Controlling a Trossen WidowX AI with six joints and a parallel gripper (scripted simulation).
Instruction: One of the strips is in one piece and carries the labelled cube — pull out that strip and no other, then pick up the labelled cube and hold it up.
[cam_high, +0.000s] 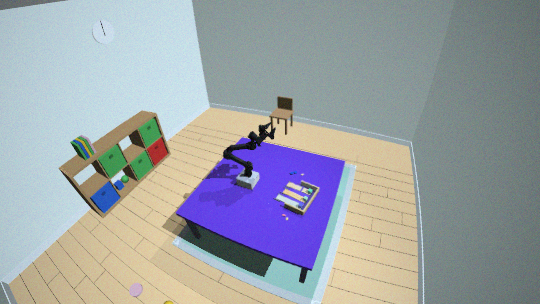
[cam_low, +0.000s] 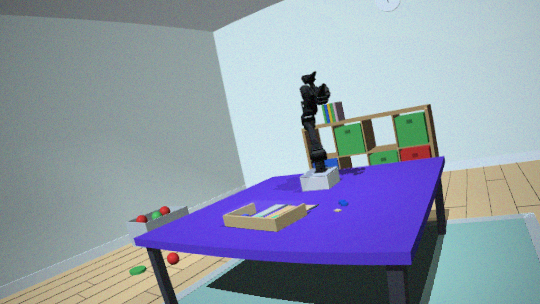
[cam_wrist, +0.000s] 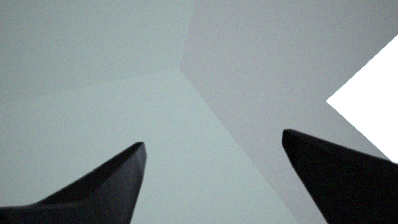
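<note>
A tan open-sided tray (cam_high: 296, 211) (cam_low: 250, 223) stands on the purple table. Three strips lie side by side, reaching out of its open side towards the arm's base: a cream strip (cam_high: 296, 185), a light orange strip (cam_high: 291, 193) and a pale grey strip (cam_high: 286, 200). Small teal and bluish things sit at their inner ends, such as a teal one (cam_high: 310, 191). Labels and any break in the strips are too small to tell. My gripper (cam_high: 273, 128) (cam_wrist: 214, 142) is open and empty, raised high above the table, well away from the tray and tilted upward.
A small blue piece (cam_high: 293, 173) (cam_low: 343, 203) and a cream piece (cam_high: 302, 174) (cam_low: 338, 210) lie beside the tray, and a small pink piece (cam_high: 284, 215) lies on its other side. A shelf unit (cam_high: 125, 135) and a chair (cam_high: 282, 114) stand beyond the table.
</note>
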